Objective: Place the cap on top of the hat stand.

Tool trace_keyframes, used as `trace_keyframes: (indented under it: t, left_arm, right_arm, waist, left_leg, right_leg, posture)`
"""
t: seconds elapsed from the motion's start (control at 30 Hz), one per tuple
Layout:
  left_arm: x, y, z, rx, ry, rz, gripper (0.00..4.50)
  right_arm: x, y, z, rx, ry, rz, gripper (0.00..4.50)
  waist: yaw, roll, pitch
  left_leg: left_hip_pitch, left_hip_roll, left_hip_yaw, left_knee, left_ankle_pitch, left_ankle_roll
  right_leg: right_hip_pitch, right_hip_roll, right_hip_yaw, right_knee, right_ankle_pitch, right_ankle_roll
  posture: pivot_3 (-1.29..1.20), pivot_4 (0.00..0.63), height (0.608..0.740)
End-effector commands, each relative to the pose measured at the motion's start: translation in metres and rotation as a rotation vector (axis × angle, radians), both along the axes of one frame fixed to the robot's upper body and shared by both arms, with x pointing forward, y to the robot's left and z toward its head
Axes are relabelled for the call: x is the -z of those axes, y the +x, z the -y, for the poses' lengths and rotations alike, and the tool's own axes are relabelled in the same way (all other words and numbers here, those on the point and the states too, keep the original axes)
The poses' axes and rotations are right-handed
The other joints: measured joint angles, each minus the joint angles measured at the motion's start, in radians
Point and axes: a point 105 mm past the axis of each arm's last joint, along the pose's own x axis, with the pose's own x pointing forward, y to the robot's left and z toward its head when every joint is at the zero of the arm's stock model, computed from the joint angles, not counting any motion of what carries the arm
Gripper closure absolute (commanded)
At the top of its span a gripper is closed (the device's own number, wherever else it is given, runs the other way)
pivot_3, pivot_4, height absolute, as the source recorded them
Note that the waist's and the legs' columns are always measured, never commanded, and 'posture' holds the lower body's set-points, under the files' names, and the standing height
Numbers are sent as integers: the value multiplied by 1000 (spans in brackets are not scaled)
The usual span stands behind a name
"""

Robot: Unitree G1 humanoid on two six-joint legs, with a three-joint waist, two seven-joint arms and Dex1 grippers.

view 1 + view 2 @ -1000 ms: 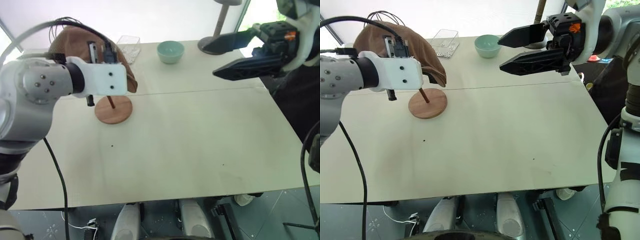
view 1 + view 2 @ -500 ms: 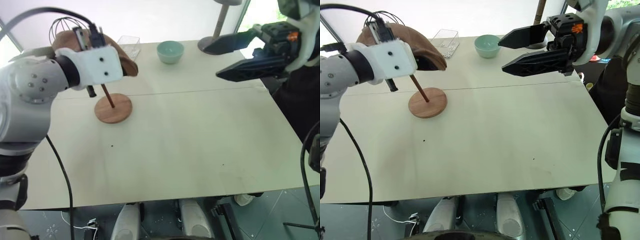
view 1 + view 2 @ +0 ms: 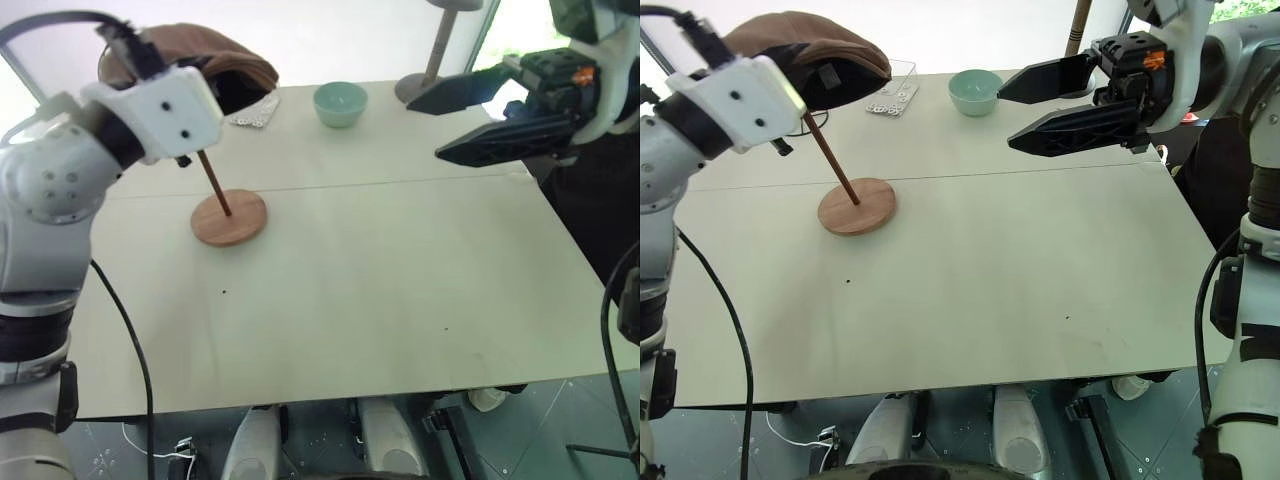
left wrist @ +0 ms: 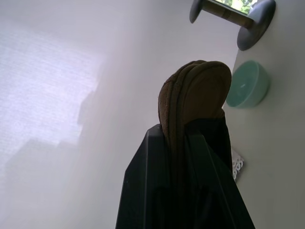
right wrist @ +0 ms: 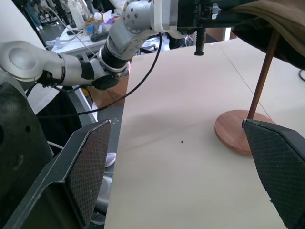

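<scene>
The brown cap [image 3: 810,45] is held up at the table's far left, with my left gripper [image 4: 183,131] shut on its edge. It hangs level over the upper end of the hat stand's slanted rod [image 3: 830,160]. The stand's disc top is hidden under the cap, so I cannot tell whether the cap rests on it. The stand's round wooden base [image 3: 229,217] sits on the table. My right gripper [image 3: 425,130] hovers open and empty over the table's far right, pointing left toward the hat stand [image 5: 238,133].
A mint bowl [image 3: 341,102] stands at the back middle. A clear plastic tray [image 3: 890,92] lies just behind the cap. A tall grey stand [image 3: 430,85] rises at the back right. The pale table [image 3: 380,300] spreads wide in front.
My left gripper has risen and tipped upward, lifting the cap from a droop beside the rod to level over the rod's top. The right gripper has kept still.
</scene>
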Motion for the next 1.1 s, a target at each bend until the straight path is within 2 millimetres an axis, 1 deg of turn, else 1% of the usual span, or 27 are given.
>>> trace_keyframes:
  t: [0.03, 0.1, 0.17, 0.3, 0.43, 0.53, 0.67, 0.83, 0.9, 1.0, 1.1]
  left_arm:
    - [-17, -19, -14, 73, -13, 146, 4491]
    - [-9, -21, -17, 118, 17, 149, 4491]
    - [-5, -22, -19, 148, 32, 158, 4491]
    - [-8, -24, -20, 199, 24, 205, 4491]
    - [-12, -27, -26, 213, 25, 246, 4491]
    - [-11, -30, -32, 210, 29, 255, 4491]
    - [1, -45, -42, 224, 81, 243, 4491]
    - [7, -60, -56, 209, 136, 229, 4491]
    - [10, -63, -59, 205, 145, 218, 4491]
    - [17, -65, -58, 223, 161, 215, 4491]
    - [31, -63, -56, 251, 179, 182, 4491]
  right_arm:
    - [-21, -8, 1, -18, 29, 59, 0]
    - [-22, -6, 1, -13, 29, 65, 0]
    - [-22, -5, 2, -5, 29, 71, 0]
    - [-22, -4, 3, 6, 27, 71, 0]
    - [-22, -5, 5, 14, 25, 68, 0]
    - [-21, -4, 6, 22, 22, 67, 0]
    - [-24, -4, 8, 27, 23, 70, 0]
    - [-34, 0, 9, 39, 53, 73, 0]
    - [-35, 3, 9, 43, 59, 73, 0]
    - [-35, 7, 8, 47, 58, 73, 0]
    - [-37, 9, 6, 45, 52, 79, 0]
  waist:
    - [2, 0, 0]
    - [2, 0, 0]
    - [4, 0, 0]
    - [11, 0, 0]
    - [18, 0, 0]
    - [20, 0, 0]
    - [20, 0, 0]
    - [22, 0, 0]
    - [23, 0, 0]
    - [26, 0, 0]
    - [24, 1, 0]
  left_leg:
    - [0, 0, 0, 0, 0, 0]
    - [0, 0, 1, 1, 0, 0]
    - [0, 0, 1, 1, 0, 0]
    - [0, 0, 1, 3, 0, 0]
    - [0, 0, 1, 4, 0, 0]
    - [0, 0, 1, 4, 0, 0]
    - [0, 1, 2, 3, 0, 0]
    - [0, 1, 3, 3, -1, 1]
    - [1, 2, 4, 3, -1, 1]
    - [1, 2, 4, 3, -1, 1]
    - [1, 2, 5, 3, -1, 1]
  right_leg:
    - [0, 0, 0, 0, 0, 0]
    - [0, 0, 0, 0, 0, 0]
    - [0, 0, 0, 0, 0, 0]
    - [1, 0, 0, 0, 1, 0]
    - [2, 0, 0, 0, 1, 0]
    - [1, 0, 0, 0, 1, 0]
    - [1, 0, 1, 0, 1, 0]
    - [1, 0, 1, -1, 2, -1]
    - [1, 0, 1, -1, 2, -1]
    - [1, 0, 1, -1, 2, -1]
    - [1, 0, 1, -1, 2, -2]
  posture:
    - [0, 150, 740]
    - [0, 150, 740]
    - [0, 150, 740]
    - [0, 150, 740]
    - [0, 150, 740]
    - [0, 150, 740]
    - [0, 150, 740]
    - [0, 150, 740]
    - [0, 150, 740]
    - [0, 150, 740]
    - [0, 150, 740]
